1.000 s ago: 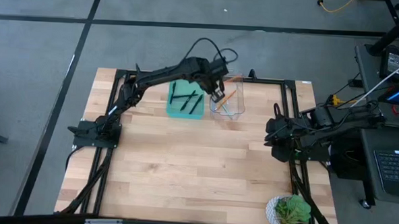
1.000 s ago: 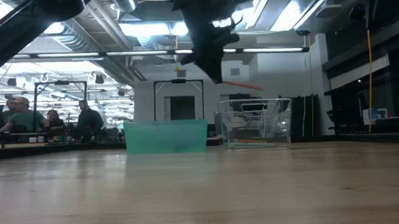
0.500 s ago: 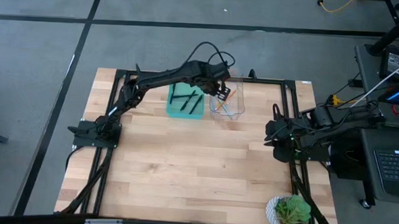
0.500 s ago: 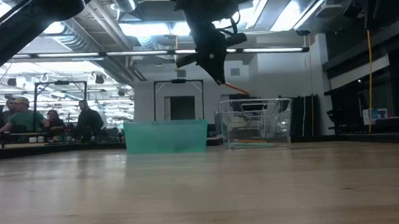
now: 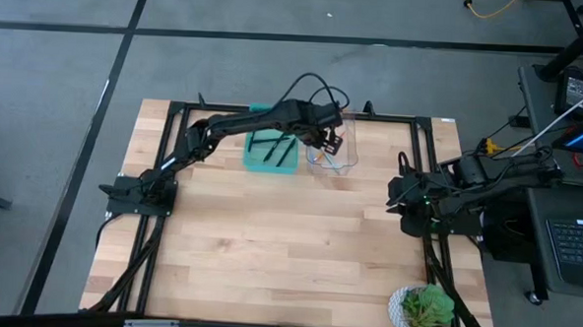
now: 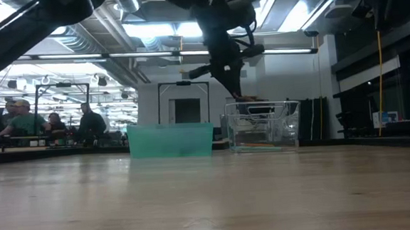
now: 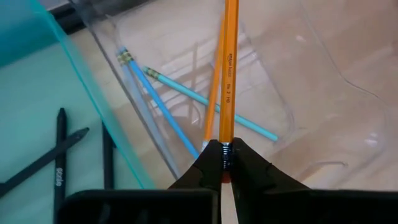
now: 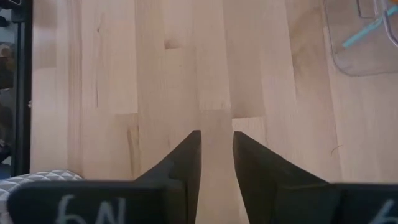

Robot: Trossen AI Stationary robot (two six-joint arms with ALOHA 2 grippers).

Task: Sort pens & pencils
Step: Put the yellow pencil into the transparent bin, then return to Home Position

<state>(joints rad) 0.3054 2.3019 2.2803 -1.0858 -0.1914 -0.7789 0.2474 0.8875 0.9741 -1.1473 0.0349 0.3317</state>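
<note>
My left gripper [image 5: 325, 136] hangs over the clear bin [image 5: 334, 156] at the table's far side, shut on an orange pencil [image 7: 229, 74]. In the bin lie two light-blue pencils [image 7: 163, 106] and another orange pencil [image 7: 212, 93]. Black pens [image 7: 59, 158] lie flat on the bottom of the teal bin [image 5: 270, 149], just left of the clear one. In the low view the left gripper [image 6: 233, 85] stands just above the clear bin's rim [image 6: 261, 106]. My right gripper [image 8: 216, 152] waits open over bare wood at the table's right edge. My left gripper pinches the orange pencil's metal-banded eraser end [image 7: 225, 150] between its two fingertips. The fingers slant down from above, and the pencil sticks out sideways from their tips, across their line. It is lifted, slanting down over the clear bin; its far tip is out of the picture.
A potted green plant [image 5: 425, 309] stands at the table's near right corner. A black frame [image 5: 421, 125] rims the tabletop. Wide bare wood [image 5: 288, 242] lies between the bins and the near edge. People sit far off in the room behind [image 6: 20, 119].
My left gripper has sunk toward the clear bin and shifted slightly toward the table's right, rolling its wrist. The orange pencil, still held, has swung from pointing sideways above the bin to lying close to the bin's rim.
</note>
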